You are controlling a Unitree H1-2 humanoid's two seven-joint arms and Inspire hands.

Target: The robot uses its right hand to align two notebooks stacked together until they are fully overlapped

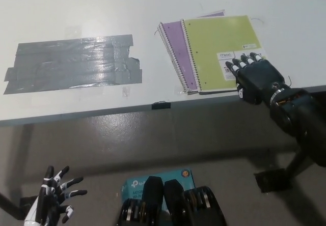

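Note:
A lime-green spiral notebook (221,50) lies on top of a purple spiral notebook (175,45) near the white table's front right. The purple one sticks out along the green one's left side and a little at the top. My black right hand (254,78) lies flat with spread fingers, its fingertips (243,61) pressing the green cover's lower right corner by the label. It holds nothing. My white left hand (53,198) rests at the lower left below the table, fingers apart.
A large patch of grey tape (71,63) covers the table's left part. The table's front edge (102,113) runs across the middle of the picture. A teal box (153,180) lies on the floor below. A black base (272,179) stands at the lower right.

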